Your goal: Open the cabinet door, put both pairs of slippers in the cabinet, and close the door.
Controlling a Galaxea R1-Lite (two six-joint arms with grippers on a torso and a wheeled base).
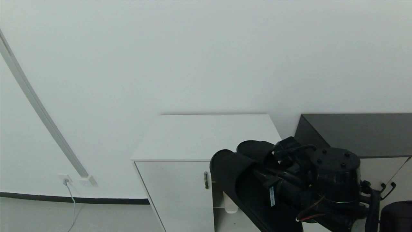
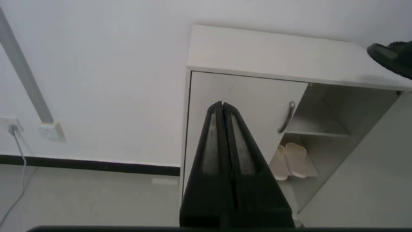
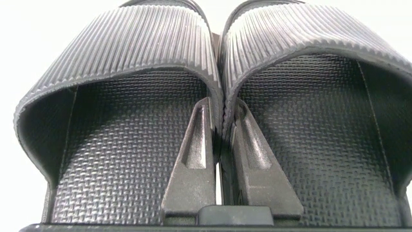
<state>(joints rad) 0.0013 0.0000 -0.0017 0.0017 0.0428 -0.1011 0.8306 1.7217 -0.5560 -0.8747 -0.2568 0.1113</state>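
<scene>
Closest to the right wrist camera, the right gripper has its jaws pinching the two adjoining strap walls of the black slippers, one sole on either side, so the whole pair depends on one narrow grip. The left gripper has its jaws pressed together on nothing, held out in front of the closed door leaf.

Farther off stands the white cabinet. Its right-hand compartment is open, and the black pair is raised at the front edge of its top, above that opening. The white slippers are already inside, under the shelf.

The step in hand looks like stowing the black pair. It probably calls for a firm pinch while the pair is lowered clear of the top edge and fed in toes first. The pair should stay level and away from the handle and the white pair, and be released only once the soles rest on something.

From the head camera the arm covers most of the opening. The opened door itself is hard to make out. I cannot tell how much room is free beside the white pair, or what they rest on.
</scene>
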